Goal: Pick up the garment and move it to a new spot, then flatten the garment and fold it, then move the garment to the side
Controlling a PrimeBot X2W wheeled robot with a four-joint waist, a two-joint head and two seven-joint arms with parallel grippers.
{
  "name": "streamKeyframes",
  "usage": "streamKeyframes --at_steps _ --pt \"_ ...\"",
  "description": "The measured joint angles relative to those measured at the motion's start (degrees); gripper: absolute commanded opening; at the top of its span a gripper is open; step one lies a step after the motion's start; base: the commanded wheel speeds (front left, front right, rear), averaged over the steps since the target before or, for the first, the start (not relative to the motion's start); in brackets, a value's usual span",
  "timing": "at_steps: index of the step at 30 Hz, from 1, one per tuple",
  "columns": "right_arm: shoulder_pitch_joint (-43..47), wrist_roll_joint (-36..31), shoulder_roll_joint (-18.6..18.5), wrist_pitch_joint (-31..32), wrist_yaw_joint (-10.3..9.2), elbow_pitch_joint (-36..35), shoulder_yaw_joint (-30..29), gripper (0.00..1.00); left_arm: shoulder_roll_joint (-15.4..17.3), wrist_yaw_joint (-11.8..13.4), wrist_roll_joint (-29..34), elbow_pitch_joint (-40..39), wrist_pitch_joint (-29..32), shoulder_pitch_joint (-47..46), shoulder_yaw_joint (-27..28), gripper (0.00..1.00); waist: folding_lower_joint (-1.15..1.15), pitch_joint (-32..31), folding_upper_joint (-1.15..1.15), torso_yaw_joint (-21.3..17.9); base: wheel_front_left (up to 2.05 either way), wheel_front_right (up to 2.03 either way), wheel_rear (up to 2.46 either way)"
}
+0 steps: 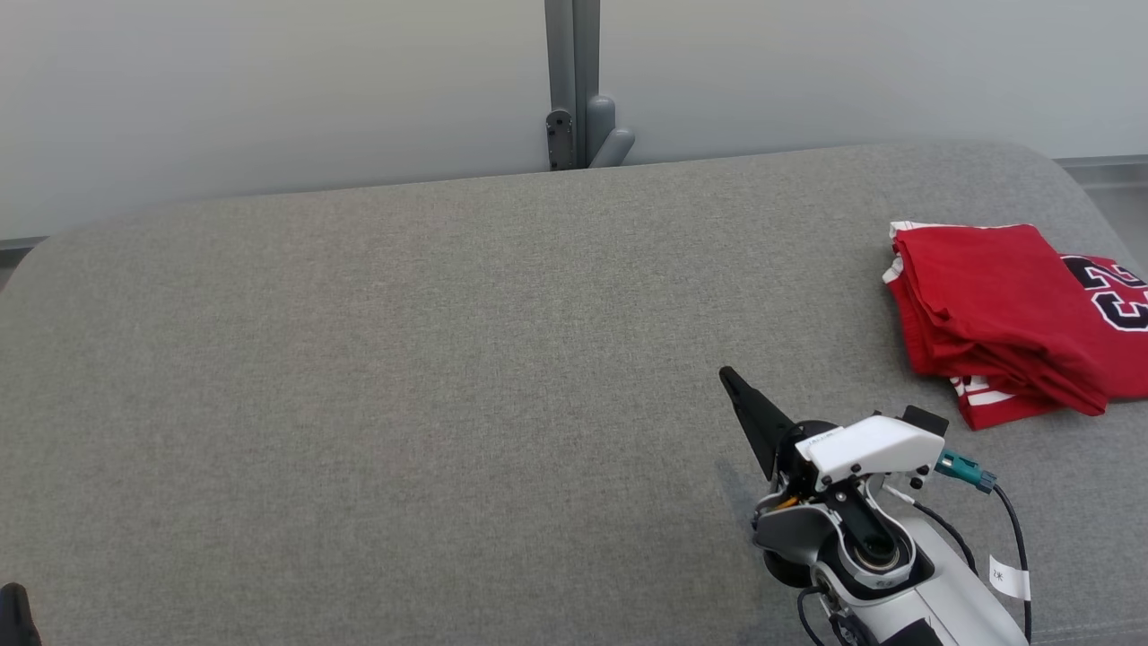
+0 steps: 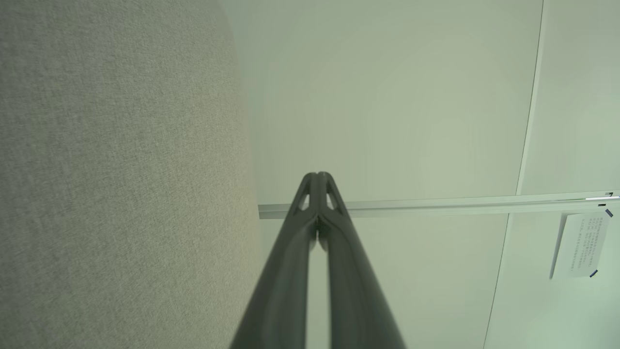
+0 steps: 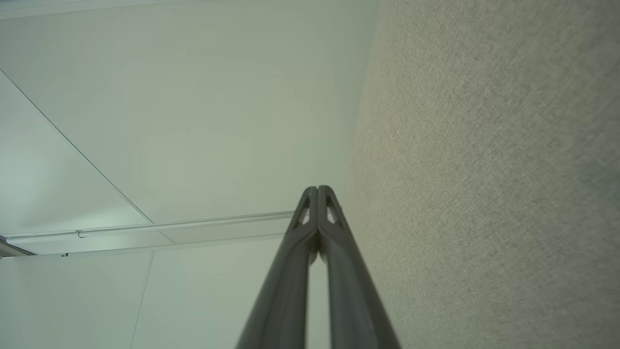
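The garment [image 1: 1004, 318] is a red jersey with white trim and dark numbers, folded into a thick stack at the right edge of the grey fabric surface [image 1: 448, 359]. My right gripper [image 1: 728, 377] hovers low at the lower right, well left of and nearer than the jersey, fingers pressed together and empty. The right wrist view shows the same right gripper [image 3: 317, 188] shut, pointing past the grey fabric toward a pale wall. At the bottom left corner a dark tip of my left gripper [image 1: 13, 610] peeks in. In the left wrist view the left gripper [image 2: 317, 174] is shut with nothing in it.
A grey post with a bracket [image 1: 574, 117] stands behind the far edge of the surface, against a pale wall. A paper notice [image 2: 581, 245] hangs on a wall rail in the left wrist view. The surface's far corners are rounded.
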Motion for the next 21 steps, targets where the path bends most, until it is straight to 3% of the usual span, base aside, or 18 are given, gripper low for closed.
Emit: streamKeyframes --at_steps 21 --pt "0.0 0.0 0.0 0.0 0.00 0.0 0.0 0.00 0.0 0.0 0.0 0.0 0.0 0.0 0.0 0.00 0.00 0.0 0.00 0.0 0.00 0.00 0.00"
